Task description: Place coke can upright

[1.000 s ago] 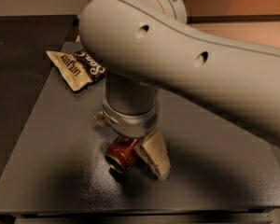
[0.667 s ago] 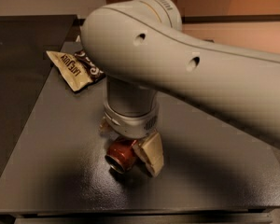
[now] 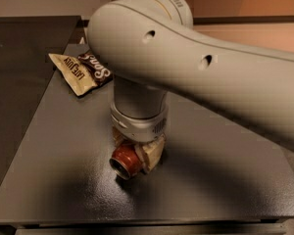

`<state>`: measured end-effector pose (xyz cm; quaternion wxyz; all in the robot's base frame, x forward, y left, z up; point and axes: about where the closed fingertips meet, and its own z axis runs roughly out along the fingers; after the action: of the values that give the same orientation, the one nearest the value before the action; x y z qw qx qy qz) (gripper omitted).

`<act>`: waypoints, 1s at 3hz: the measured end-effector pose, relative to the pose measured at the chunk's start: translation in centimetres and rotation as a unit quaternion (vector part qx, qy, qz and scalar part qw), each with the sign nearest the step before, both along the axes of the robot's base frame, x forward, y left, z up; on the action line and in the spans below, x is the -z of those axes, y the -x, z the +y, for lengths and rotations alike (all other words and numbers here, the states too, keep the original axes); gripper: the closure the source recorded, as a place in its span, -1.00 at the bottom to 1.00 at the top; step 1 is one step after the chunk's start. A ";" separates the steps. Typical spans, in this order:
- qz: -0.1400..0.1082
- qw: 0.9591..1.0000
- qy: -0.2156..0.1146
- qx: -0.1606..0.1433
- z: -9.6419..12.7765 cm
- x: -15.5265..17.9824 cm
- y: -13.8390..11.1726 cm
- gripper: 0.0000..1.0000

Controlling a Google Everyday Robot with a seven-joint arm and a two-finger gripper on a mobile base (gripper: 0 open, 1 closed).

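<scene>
The gripper [image 3: 136, 155] hung low over the table [image 3: 220, 180], near the middle and a bit toward the front. It pointed straight down from the end of the big pale arm [image 3: 196, 77]. The arm came in from the right and filled much of the view.

The can [image 3: 123, 161] sat right in the gripper, between its two fingers. The fingers were closing in on the can but did not yet hold it by its sides. One cream finger [image 3: 153, 152] was at the right side of the can. The other finger was on the far left side, and only a small bit of it showed behind the can.

The can was red with a round rim at its end. It was not upright. It lay tipped over, with its round end facing the front left and a little down. The back part of the can was hidden under the wrist of the arm. The low end of the can was very close to the table, in a dark shadow. I could not tell if it touched the table or hung just above it.

A brown and tan bag [image 3: 81, 71] lay flat at the back left of the table, well apart from the can. Part of the bag was hidden behind the arm. The table was dark grey and a little shiny.
</scene>
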<state>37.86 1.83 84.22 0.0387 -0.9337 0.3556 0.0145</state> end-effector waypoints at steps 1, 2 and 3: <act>0.017 0.999 -0.020 0.026 0.0 -1.4 -1.1 0.77; 0.046 0.994 -0.074 0.070 0.1 -4.1 -3.5 1.00; 0.080 0.981 -0.137 0.112 0.6 -6.8 -5.8 1.00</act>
<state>43.71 2.41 91.02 0.1387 -0.8698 0.4543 0.1334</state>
